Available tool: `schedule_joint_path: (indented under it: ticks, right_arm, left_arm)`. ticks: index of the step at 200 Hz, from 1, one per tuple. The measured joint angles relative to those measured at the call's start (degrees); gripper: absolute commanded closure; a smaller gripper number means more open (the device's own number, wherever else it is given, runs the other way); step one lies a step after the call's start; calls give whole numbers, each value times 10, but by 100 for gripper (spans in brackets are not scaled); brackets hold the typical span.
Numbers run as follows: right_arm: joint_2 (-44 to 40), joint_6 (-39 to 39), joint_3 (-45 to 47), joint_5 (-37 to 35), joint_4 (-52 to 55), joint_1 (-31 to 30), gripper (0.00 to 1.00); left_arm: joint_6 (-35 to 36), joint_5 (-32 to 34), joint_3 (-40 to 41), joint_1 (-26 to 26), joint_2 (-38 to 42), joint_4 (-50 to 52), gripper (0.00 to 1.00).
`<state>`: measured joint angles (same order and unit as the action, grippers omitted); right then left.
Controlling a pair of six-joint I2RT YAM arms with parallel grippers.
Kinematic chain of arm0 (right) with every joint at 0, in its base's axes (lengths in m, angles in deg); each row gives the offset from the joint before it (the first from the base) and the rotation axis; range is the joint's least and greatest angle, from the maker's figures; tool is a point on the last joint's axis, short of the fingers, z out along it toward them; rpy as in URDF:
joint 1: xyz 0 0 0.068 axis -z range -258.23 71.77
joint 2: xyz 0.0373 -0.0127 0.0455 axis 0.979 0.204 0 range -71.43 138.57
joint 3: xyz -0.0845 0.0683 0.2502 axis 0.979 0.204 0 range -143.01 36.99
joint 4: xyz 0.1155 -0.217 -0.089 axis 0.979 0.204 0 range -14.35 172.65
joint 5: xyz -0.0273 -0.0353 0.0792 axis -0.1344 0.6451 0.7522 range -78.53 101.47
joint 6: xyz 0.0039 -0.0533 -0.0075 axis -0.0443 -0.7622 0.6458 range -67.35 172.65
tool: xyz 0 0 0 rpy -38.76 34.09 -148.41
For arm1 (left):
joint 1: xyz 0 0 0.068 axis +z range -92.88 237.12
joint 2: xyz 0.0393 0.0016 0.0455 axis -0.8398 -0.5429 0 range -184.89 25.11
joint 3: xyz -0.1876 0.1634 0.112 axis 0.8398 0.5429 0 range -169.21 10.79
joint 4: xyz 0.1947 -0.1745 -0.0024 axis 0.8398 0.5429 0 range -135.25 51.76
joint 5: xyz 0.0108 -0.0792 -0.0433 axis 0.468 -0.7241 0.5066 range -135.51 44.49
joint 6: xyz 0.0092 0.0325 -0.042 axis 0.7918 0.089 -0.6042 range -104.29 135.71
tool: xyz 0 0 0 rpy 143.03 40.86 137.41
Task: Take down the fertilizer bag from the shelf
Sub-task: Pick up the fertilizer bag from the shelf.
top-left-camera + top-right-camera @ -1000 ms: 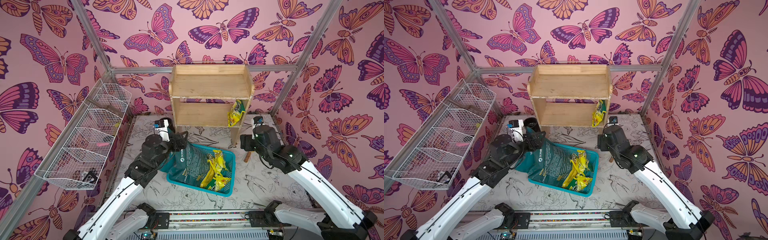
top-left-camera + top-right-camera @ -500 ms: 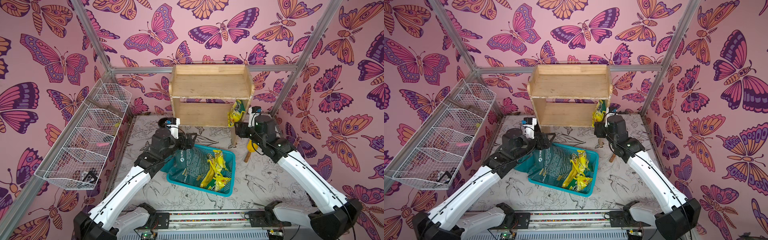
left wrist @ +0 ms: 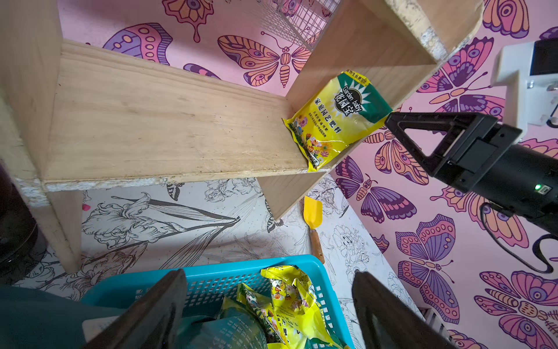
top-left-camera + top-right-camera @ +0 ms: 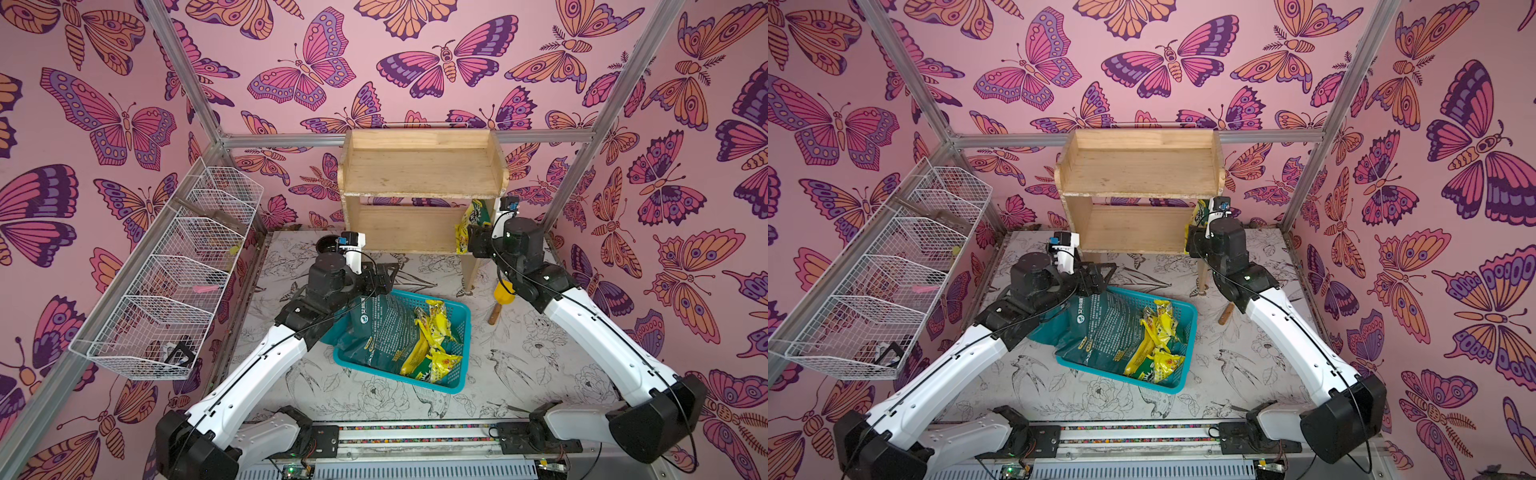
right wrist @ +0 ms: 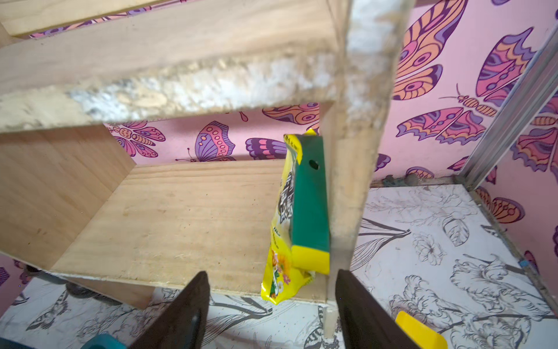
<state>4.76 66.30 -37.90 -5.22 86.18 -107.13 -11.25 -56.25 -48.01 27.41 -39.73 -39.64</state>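
One pale wooden shelf (image 4: 422,174) with two tiers, and one yellow-and-green fertilizer bag (image 3: 335,121) on it. One blue basket (image 4: 465,332) holds one large dark green bag (image 4: 386,328) and a heap of crumpled yellow packets (image 4: 432,328), at least two, exact number unclear. Also one yellow trowel (image 3: 313,211), one dark round pot (image 4: 328,244) and one white wire rack (image 4: 166,282) of several baskets, not countable for sure. Two grippers: one left gripper (image 3: 268,302) and one right gripper (image 5: 271,305), with two fingers each
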Motion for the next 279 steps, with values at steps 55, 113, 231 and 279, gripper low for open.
schedule_joint_path:
  ticks: [55,113,231,279]
  right_arm:
    - [35,-23,-7,-27,-10,0,47]
    - [50,-37,-14,-34,-20,1,100]
    - [18,-3,-11,122,-11,-6,100]
    - [-12,10,-13,159,33,-19,100]
  left_arm:
    - [0,1,-2,0,4,0,7]
    - [-1,7,-1,-1,16,0,7]
    - [-1,20,3,-3,18,0,7]
    - [0,45,11,-3,25,0,6]
